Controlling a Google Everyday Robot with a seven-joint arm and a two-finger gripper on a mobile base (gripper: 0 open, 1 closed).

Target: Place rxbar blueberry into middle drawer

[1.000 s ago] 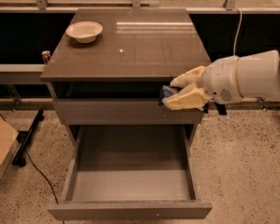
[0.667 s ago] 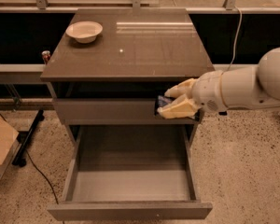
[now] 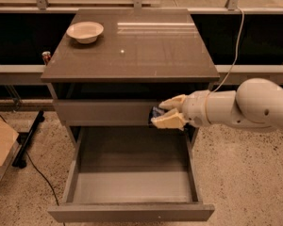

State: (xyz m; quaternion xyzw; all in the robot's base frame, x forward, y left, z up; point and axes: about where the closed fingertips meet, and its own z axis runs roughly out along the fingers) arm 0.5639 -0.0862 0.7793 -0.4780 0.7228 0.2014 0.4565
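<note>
My gripper reaches in from the right on a white arm, with pale yellow fingers shut on the rxbar blueberry, a small dark blue bar that shows only partly between them. It holds the bar in front of the closed top drawer, above the back right part of the open middle drawer. The drawer is pulled far out, with a lighter grey floor and nothing in it.
A white bowl sits at the back left of the grey-brown cabinet top. A cardboard box and a black cable lie on the floor to the left. A white cable hangs at the right.
My gripper has moved down and slightly left with the bar, from beside the cabinet's right edge to in front of the top drawer, over the open drawer.
</note>
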